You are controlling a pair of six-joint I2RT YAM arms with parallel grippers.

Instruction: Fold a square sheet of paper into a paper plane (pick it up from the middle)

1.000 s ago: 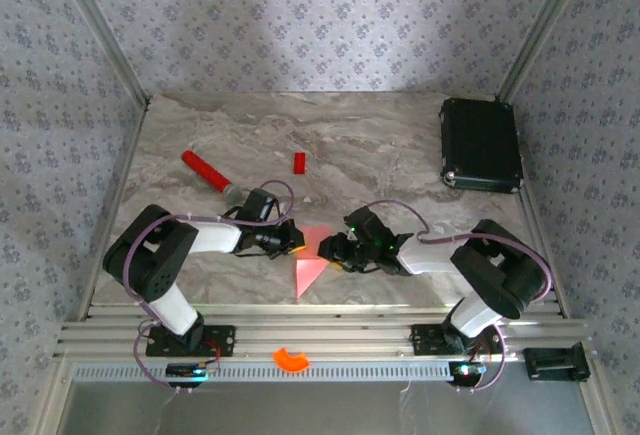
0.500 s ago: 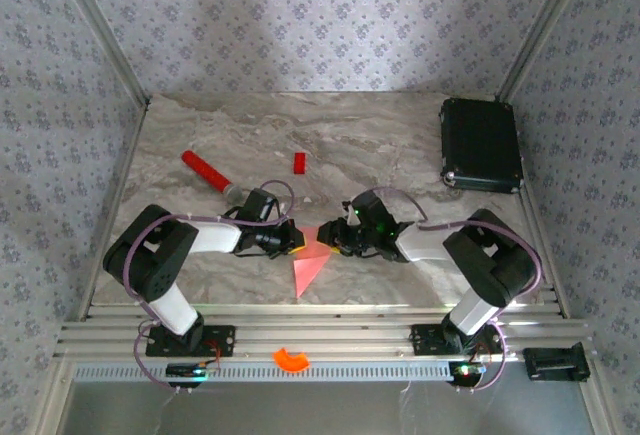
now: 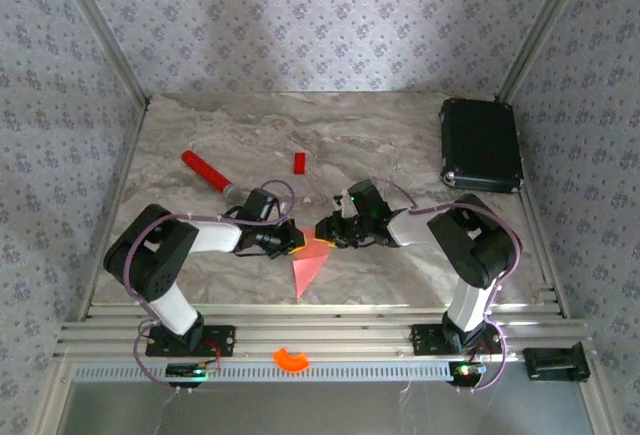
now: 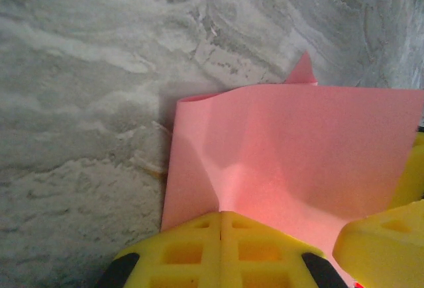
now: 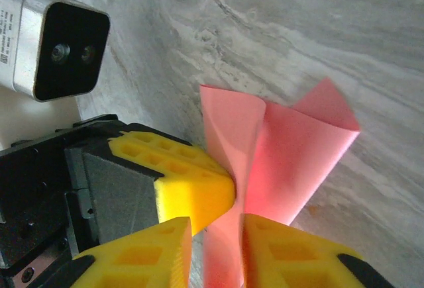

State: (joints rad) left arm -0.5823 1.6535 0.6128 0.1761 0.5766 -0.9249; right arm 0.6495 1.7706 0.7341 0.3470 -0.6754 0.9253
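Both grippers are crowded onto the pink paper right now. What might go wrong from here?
1. The left gripper is shut on the folded pink paper, and the right gripper has the sheet between its open jaws right beside it. Pulling apart could tear it.
2. The paper bulges between them, so closing here may press in a stray crease.
3. The two grippers sit very close, so a small move could make them collide.

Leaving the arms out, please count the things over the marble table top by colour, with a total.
Pink: 1, the folded paper
Red: 2, the stick and the small block
Black: 1, the case
Total: 4
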